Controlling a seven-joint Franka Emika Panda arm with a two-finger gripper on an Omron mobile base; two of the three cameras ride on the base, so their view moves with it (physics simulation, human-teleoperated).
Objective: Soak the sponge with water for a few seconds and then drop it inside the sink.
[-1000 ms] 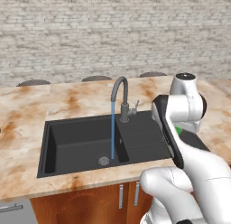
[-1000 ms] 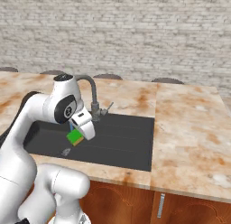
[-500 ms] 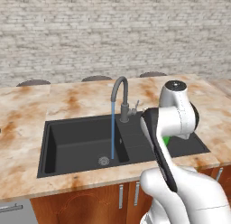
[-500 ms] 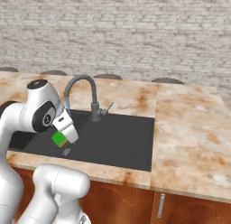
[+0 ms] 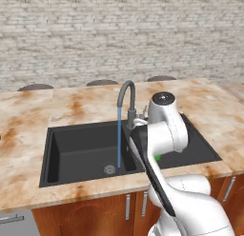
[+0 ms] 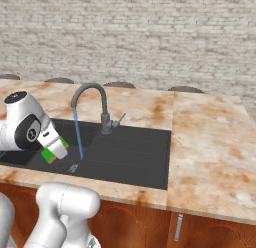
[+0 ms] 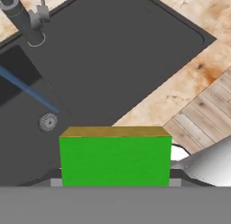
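a bright green sponge (image 7: 115, 161) is seen clamped between the fingers of the gripper (image 6: 54, 151) at lower centre of the hand view, w/ a thin yellowish top face showing along its upper edge; the fingertips themselves are hidden behind the block. in the right base view the sponge (image 6: 49, 154) is held at the left edge of the frame, above the near left part of the black sink (image 6: 145, 162), just left of the water (image 6: 78, 133) and apart from it. the blue stream is shown falling straight from the spout of the grey curved faucet (image 6: 89, 99) toward the round metal drain (image 6: 73, 167) on the basin floor. in the left base view, only a small patch of green (image 5: 157, 157) is visible at centre right, behind the white arm (image 5: 164, 130), which blocks the gripper there; the water (image 5: 118, 137) is seen left of the arm, ending beside the drain (image 5: 109, 170) in the deep basin at lower left centre. in the hand view the stream (image 7: 28, 90) is drawn as a slanted blue line at mid left, w/ the drain (image 7: 48, 122) just below its end & the faucet base (image 7: 27, 26) at upper left. the flat drainboard section (image 5: 195, 144) is shown at centre right of the left base view. a marbled tan countertop (image 6: 210, 142) surrounds the sink, w/ a grey brick wall (image 5: 119, 35) across the top of both base views & wood cabinet fronts (image 6: 210, 232) along the bottom.
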